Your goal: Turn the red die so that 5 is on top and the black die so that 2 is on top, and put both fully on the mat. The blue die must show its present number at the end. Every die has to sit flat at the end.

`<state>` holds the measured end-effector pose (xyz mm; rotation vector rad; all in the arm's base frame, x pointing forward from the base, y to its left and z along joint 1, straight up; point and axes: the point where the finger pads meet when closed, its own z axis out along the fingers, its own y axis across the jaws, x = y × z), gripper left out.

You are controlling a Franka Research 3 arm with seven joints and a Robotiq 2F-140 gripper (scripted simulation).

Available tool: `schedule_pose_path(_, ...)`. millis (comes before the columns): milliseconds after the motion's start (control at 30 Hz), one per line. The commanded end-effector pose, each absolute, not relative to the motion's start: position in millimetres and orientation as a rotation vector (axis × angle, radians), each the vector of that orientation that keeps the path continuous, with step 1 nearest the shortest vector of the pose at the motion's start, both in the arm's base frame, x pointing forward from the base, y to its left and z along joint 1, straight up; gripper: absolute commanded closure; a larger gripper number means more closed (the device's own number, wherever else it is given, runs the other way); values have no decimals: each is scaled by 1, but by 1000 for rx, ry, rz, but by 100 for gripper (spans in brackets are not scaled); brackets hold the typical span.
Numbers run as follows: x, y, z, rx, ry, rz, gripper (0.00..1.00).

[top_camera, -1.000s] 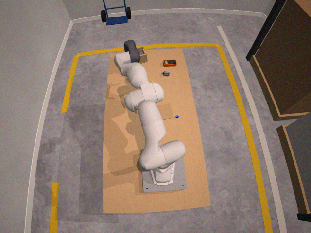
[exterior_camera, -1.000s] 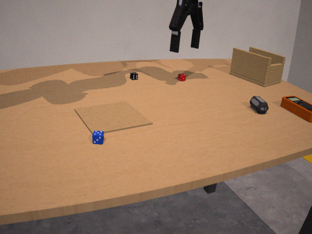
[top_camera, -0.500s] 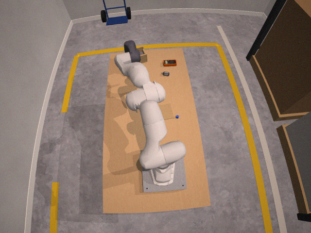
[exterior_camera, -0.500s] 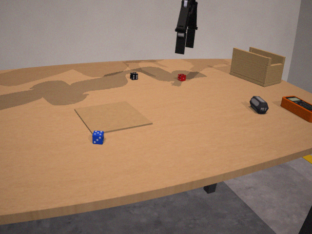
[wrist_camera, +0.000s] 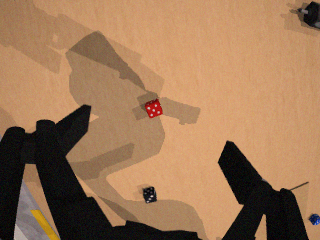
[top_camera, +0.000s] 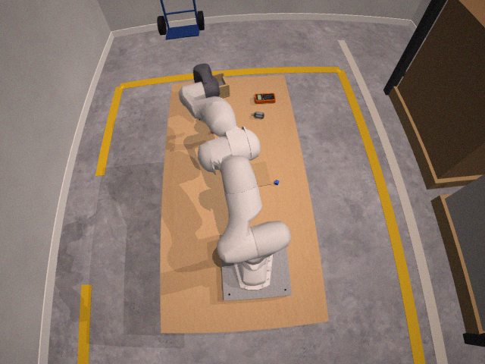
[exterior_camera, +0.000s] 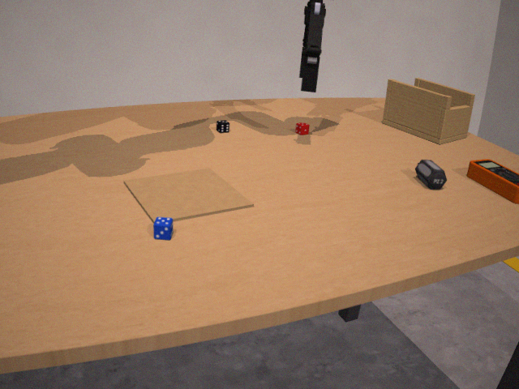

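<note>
The opened-wide, empty gripper point(exterior_camera: 309, 85) point(wrist_camera: 157, 136) should be centred over the red die point(exterior_camera: 302, 128) point(wrist_camera: 154, 108), near the bench's point(top_camera: 242, 317) point(exterior_camera: 293, 318) point(wrist_camera: 240, 60) left edge, before lowering.

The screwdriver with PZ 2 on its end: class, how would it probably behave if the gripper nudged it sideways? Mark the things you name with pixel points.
The screwdriver point(top_camera: 258, 114) point(exterior_camera: 431, 173) point(wrist_camera: 312, 14) would probably rock rather than roll freely, since its thick handle has flat facets. It would likely keep its shape, as the handle looks rigid. Its short shaft suggests most of the weight sits in the handle.
</note>
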<state>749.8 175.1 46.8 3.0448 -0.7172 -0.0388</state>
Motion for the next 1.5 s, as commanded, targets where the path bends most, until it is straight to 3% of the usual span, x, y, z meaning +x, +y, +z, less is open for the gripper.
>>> schedule_pose_path(0, 752, 173, 47, 3094, -495, -29, 0)
schedule_pose_path(1300, 752, 179, 46, 3109, 454, -9, 0)
schedule_pose_path(1333, 752, 179, 46, 3109, 454, -9, 71)
schedule_pose_path(1467, 752, 179, 46, 3109, 454, -9, 71)
